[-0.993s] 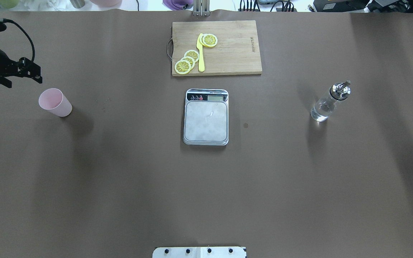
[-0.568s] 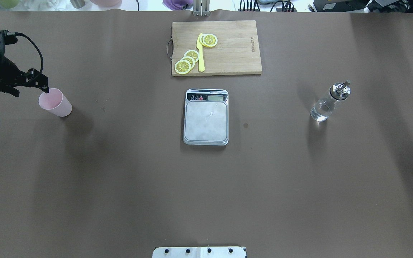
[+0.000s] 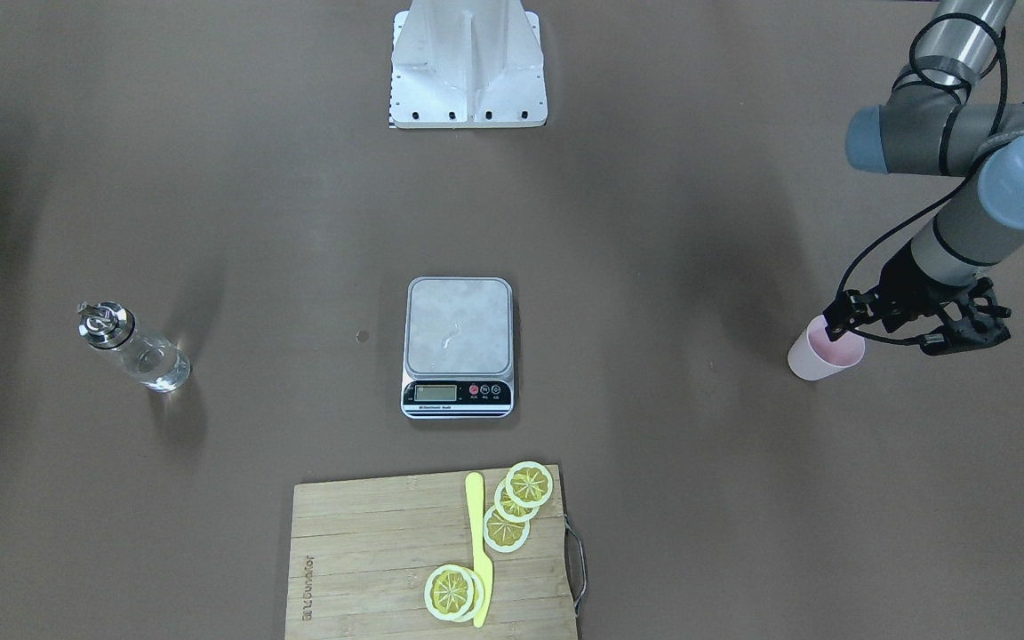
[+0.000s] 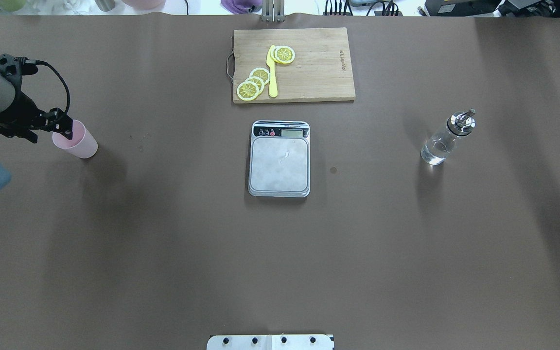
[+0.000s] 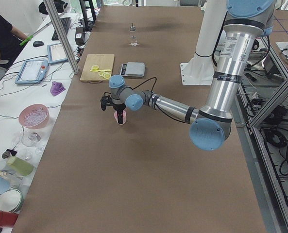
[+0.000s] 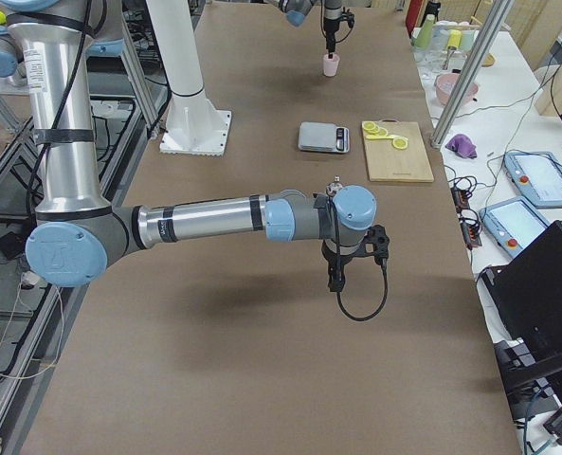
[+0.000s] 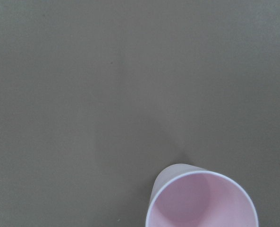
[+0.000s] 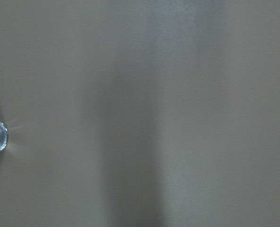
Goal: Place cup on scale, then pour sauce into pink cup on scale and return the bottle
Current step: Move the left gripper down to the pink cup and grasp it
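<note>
The cup (image 4: 78, 141) stands upright on the table (image 4: 163, 243) at the robot's far left, mouth up, its long axis vertical. The left gripper (image 4: 61, 129) hangs straight above it, pointing down. From overhead and from the front, one dark finger sits over the cup's open mouth. The rest of the claw lies outboard, beyond the cup's wall on the side away from the scale (image 4: 279, 163). The jaws look parted and hold nothing. In the left wrist view the cup's rim fills the bottom right corner, so the cup lies slightly off the camera's centre, toward the fingers.

The coming move likely turns on that wall between the fingers: a short drop, then a pinch on the rim. A poor line could tip the light cup.

The scale lies well apart at mid-table, its platform bare. The bottle (image 4: 443, 141) stands far to the right. The right gripper (image 6: 337, 280) hovers near the bottle; it is parted. The left arm is plainly the nearer one to the cup.
</note>
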